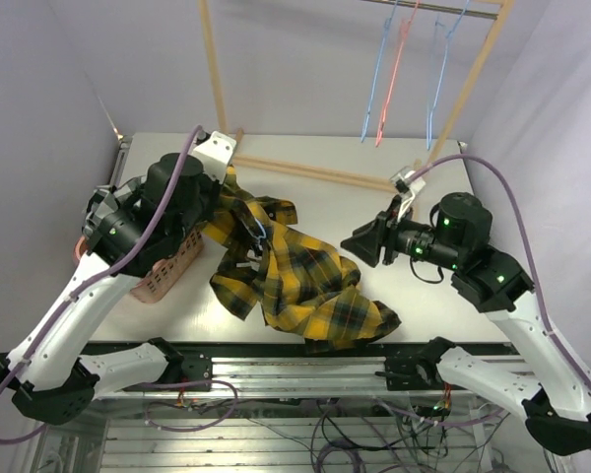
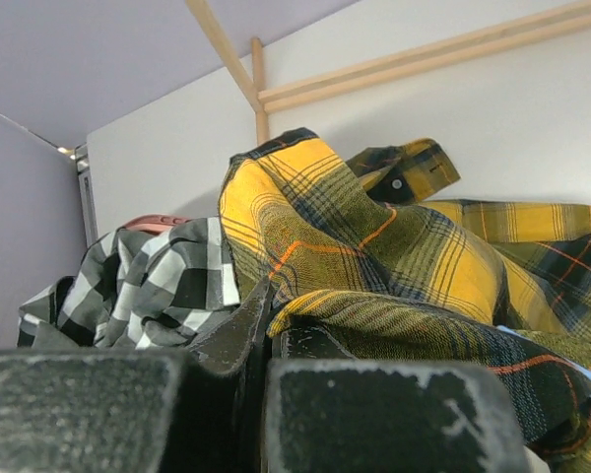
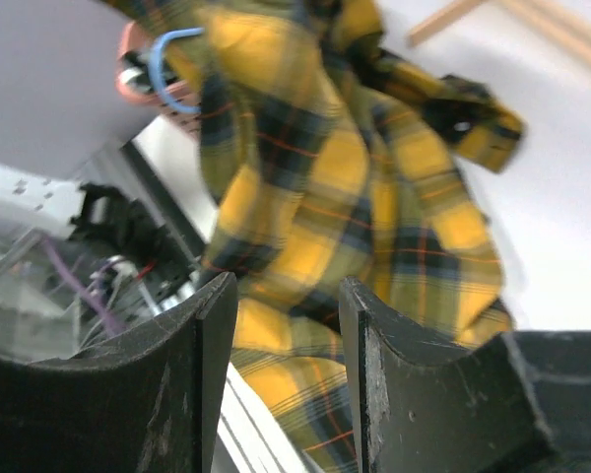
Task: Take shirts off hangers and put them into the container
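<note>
The left end effector point(image 2: 271, 330) is gripping the yellow plaid shirt point(image 2: 305, 217) mid-frame. The right end effector point(image 1: 358, 242) is hanging open, centre-right.

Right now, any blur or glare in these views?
Right wrist: yellow plaid shirt blurred, fingers sharper. Left wrist: shirt in focus, no glare. Top external: even light, crisp, no harsh shadows.

You see your left gripper point(image 2: 268, 340) pinched tight on the soft yellow-and-black plaid shirt point(image 2: 374, 246), which humps up right next to the crumpled black-and-white checked shirt point(image 2: 148, 281) in the pink basket.
</note>
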Controlling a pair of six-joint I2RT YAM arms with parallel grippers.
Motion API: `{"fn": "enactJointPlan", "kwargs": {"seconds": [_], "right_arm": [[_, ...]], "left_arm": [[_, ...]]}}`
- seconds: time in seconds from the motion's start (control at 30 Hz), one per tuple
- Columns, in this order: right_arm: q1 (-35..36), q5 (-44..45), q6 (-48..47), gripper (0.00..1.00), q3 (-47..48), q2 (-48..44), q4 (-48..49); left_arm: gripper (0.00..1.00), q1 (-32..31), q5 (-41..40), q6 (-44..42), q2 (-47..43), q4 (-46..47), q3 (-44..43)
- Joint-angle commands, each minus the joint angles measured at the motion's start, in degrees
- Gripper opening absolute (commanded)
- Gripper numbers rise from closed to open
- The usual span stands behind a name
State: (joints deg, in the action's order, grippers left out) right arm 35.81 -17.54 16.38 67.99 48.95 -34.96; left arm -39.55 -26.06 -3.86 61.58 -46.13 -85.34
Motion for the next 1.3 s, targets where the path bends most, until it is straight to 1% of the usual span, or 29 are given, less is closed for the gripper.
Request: {"fn": "enactJointPlan", "kwargs": {"seconds": [0.0, 0.13, 0.2, 0.23, 0.3, 0.37, 0.47, 0.6, 0.7, 0.77, 0.83, 0.97, 1.17, 1.27], "right_arm": [[0.3, -14.5, 2.6, 0.46, -4.8, 0.6, 8.3], [1.4, -16.6, 3.8, 0.46, -7.9, 1.9, 12.3], [3.9, -17.6, 4.9, 0.46, -10.1, 4.0, 15.1], [6.0, -16.1, 4.5, 0.46, -12.1, 5.7, 15.5], [12.3, -10.4, 3.2, 0.48, -13.5, 9.3, 15.4], [18.2, -5.5, 2.6, 0.52, -14.5, 12.5, 16.6], [23.2, 2.1, 2.7, 0.56, -14.5, 15.7, 17.2], [24.3, 9.1, 3.0, 0.59, -15.0, 16.6, 18.5], [24.4, 11.1, 3.9, 0.61, -16.5, 16.6, 22.0], [24.6, 12.0, 4.6, 0.66, -17.2, 16.9, 24.8], [24.8, 12.8, 5.1, 0.68, -18.1, 17.1, 27.8], [25.0, 12.3, 6.5, 0.68, -20.5, 18.9, 34.5], [26.7, 12.2, 7.2, 0.68, -21.3, 24.5, 41.1], [29.2, 16.4, 6.1, 0.67, -21.7, 26.9, 43.6]], "left_arm": [[0.07, -0.3, 2.4, 1.8, 1.7, -0.1, -1.4], [0.07, -0.3, 2.9, 1.8, 3.4, -0.7, -2.6], [0.07, -0.3, 3.0, 1.7, 3.8, -0.8, -3.2], [0.07, -0.3, 2.9, 1.7, 4.0, -0.9, -3.5], [0.07, -0.3, 2.9, 1.7, 4.3, -1.0, -3.8], [0.07, -0.3, 3.0, 1.7, 4.4, -1.1, -3.9], [0.07, -0.3, 3.2, 1.7, 4.3, -0.9, -3.9], [0.07, -0.3, 3.6, 2.0, 3.8, -0.6, -3.2], [0.07, -0.3, 3.9, 2.1, 3.5, -0.5, -3.1], [0.07, -0.4, 4.1, 2.1, 3.4, -0.3, -3.1], [0.07, -0.3, 4.3, 2.1, 3.6, -0.2, -3.2], [0.07, -0.3, 4.7, 2.1, 3.9, -0.1, -3.2], [0.07, -0.3, 5.2, 2.1, 3.6, -0.1, -3.3], [0.07, -0.3, 5.3, 2.3, 3.3, -0.3, -3.2]]}}
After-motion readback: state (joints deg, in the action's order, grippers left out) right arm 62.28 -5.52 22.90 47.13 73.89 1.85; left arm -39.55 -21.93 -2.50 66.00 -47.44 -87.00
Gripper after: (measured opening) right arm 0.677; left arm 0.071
